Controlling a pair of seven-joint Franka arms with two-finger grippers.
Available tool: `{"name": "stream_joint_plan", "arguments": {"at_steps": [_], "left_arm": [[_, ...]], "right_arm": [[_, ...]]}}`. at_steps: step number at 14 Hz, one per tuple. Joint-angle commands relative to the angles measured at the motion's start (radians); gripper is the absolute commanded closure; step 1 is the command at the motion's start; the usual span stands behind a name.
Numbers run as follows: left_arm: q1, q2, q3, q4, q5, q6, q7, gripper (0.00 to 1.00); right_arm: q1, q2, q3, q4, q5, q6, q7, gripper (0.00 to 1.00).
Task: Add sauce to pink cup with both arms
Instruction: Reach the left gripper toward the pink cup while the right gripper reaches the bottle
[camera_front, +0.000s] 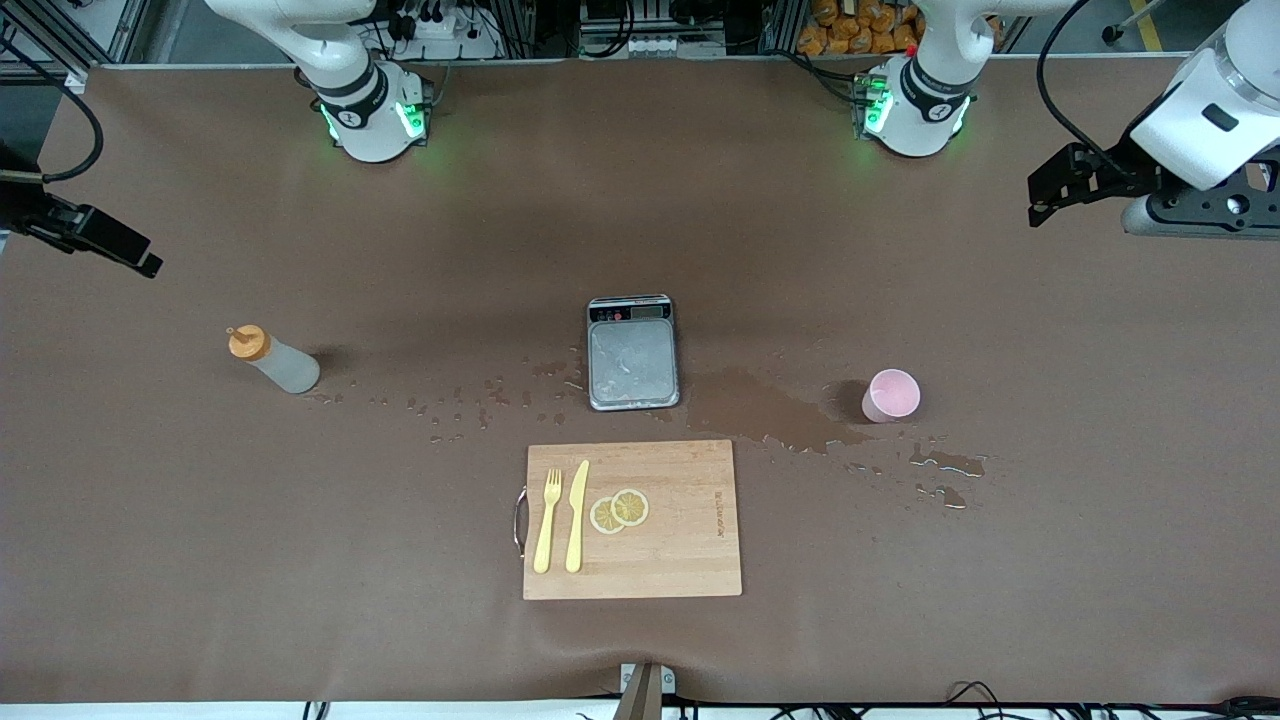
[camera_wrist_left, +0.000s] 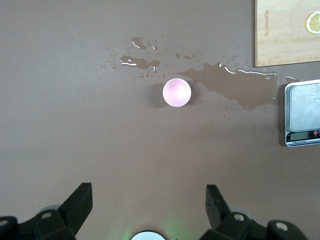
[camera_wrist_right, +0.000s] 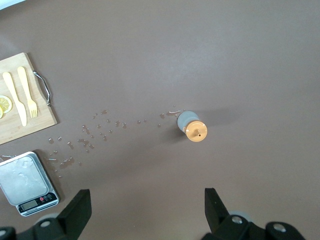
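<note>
Scanning the bench from nine o'clock: my right gripper hangs wide open and empty over the bench's right-arm end; one sauce bottle stands below it. One scale sits at centre, one cutting board at six o'clock carrying one fork, one knife and two lemon slices. One pink cup stands at three o'clock. My left gripper hangs open, empty, above it.

a robot lab: aluminium framing, cables, bolted arm bases.
</note>
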Motion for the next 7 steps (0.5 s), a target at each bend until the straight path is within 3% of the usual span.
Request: {"name": "stream_joint_plan", "arguments": {"at_steps": [1, 3, 7], "left_arm": [[0.010, -0.004, -0.003, 0.015, 0.021, -0.010, 0.000, 0.00], [0.016, 0.008, 0.000, 0.062, 0.021, -0.010, 0.000, 0.00], [0.020, 0.011, 0.000, 0.065, 0.021, -0.011, 0.003, 0.00]], "right_arm": [[0.017, -0.002, -0.010, 0.001, -0.021, -0.001, -0.007, 0.00], [0.014, -0.002, -0.010, 0.001, -0.018, 0.001, -0.008, 0.00], [0.009, 0.012, -0.012, -0.001, -0.024, 0.006, -0.007, 0.00]]}}
